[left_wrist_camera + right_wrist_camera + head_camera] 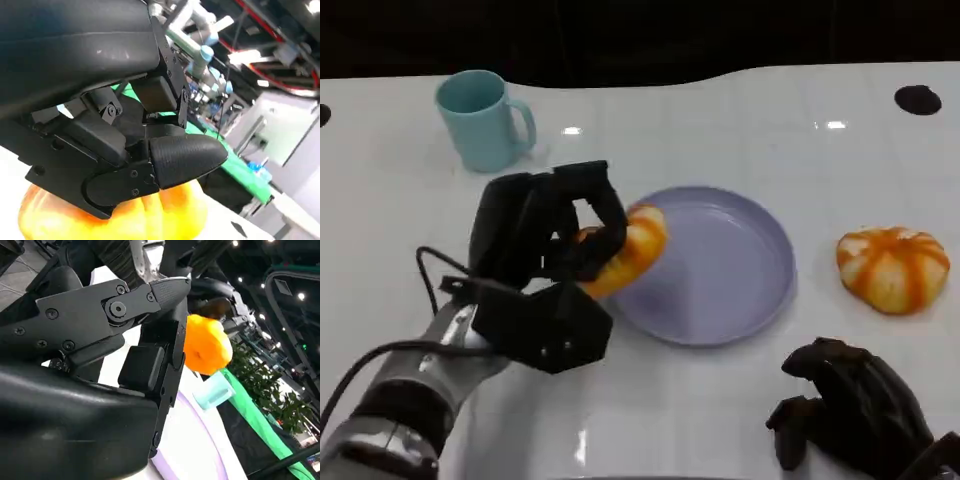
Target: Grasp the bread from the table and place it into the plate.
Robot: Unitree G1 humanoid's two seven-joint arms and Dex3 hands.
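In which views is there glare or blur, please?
Head view: small glare spots on the white table, edges slightly soft. Left wrist view: left robot hand sharp over the bread, background blurred. Right wrist view: bright ceiling lights, the bread overexposed.

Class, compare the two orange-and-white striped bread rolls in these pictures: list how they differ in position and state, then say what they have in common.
The left orange-and-white striped bread roll is held in the left hand, while the right orange-and-white striped bread roll lies free on the white table. The left roll sits tilted over the rim of the lavender plate; the right roll rests flat, apart from the plate. The black fingers partly hide the left roll; the right roll is fully visible. Both are rounded, glossy and orange with pale stripes.
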